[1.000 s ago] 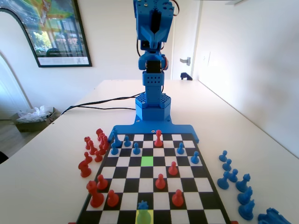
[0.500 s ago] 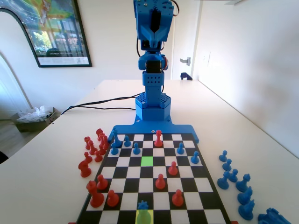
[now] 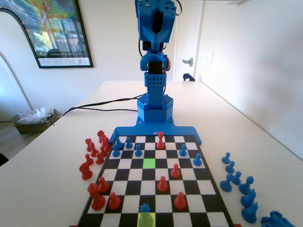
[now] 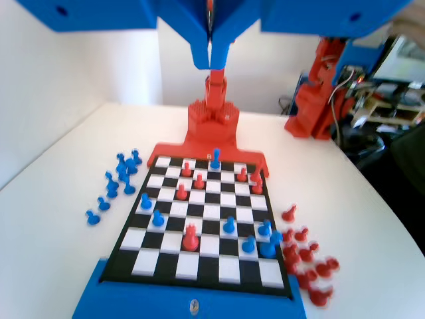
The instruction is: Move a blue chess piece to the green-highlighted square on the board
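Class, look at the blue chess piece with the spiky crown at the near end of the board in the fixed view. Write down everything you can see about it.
The blue chess piece is small, looks like plain blue plastic, and has a spiky crown top. It stands upright on the board, in the nearest row of the fixed view, on the pale yellow-green square. Its base is hidden at the picture's bottom edge. Nothing else touches it; red pieces stand on nearby squares. In the wrist view it stands in the far row. The green square lies further up the same column. The end effector hangs high above, shut.
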`<state>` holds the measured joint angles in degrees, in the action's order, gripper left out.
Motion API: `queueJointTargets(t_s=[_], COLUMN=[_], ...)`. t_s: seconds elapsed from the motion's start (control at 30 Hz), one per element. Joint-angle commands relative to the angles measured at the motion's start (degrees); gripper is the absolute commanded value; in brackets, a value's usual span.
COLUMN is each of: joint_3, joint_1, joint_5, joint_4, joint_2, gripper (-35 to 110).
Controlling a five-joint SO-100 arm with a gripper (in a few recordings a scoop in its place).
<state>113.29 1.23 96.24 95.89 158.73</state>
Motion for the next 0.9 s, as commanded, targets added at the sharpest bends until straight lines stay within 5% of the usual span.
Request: queueJointTargets(t_s=[0.0,0.87], joint_3=[-8.4,-28.4], joint_1=[0.8,5.3], joint_5=[-0.2,0.4], joint_4=[4.5,1.4], joint_2=[-7.6,-52.1], gripper=[1,2])
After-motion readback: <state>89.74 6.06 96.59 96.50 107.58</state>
